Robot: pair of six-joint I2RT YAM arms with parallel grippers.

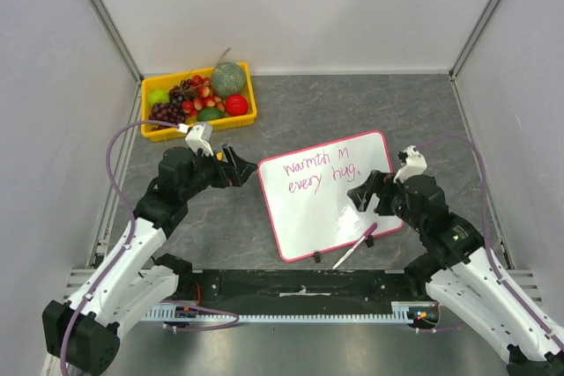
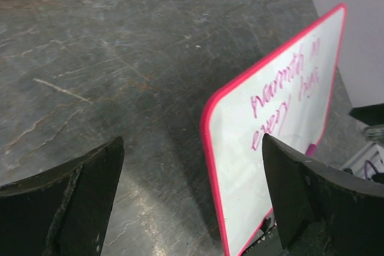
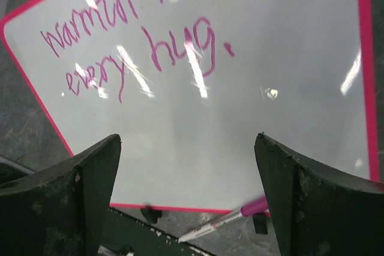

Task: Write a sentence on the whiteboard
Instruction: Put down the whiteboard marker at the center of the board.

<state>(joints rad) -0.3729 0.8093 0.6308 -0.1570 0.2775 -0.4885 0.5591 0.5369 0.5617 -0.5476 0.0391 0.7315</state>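
Observation:
The whiteboard (image 1: 313, 213) stands propped up at mid-table, tilted, with a pink-red rim. The sentence (image 1: 322, 169) in magenta reads "warmth in every hug." in two lines. A magenta-capped marker (image 1: 355, 246) lies loose across the board's near edge. My left gripper (image 1: 245, 167) stands open just left of the board's left edge, empty; in the left wrist view the whiteboard (image 2: 240, 166) and the sentence (image 2: 288, 94) show between the left gripper (image 2: 192, 142) fingers. My right gripper (image 3: 187, 139) hangs open and empty over the whiteboard (image 3: 240, 118), above the marker (image 3: 228, 220) and below the sentence (image 3: 138, 46).
A yellow tray (image 1: 248, 94) of fruit stands at the back left. A black strip (image 1: 300, 283) runs along the table's near edge, just under the marker's tip. Grey walls close in the left, right and back sides.

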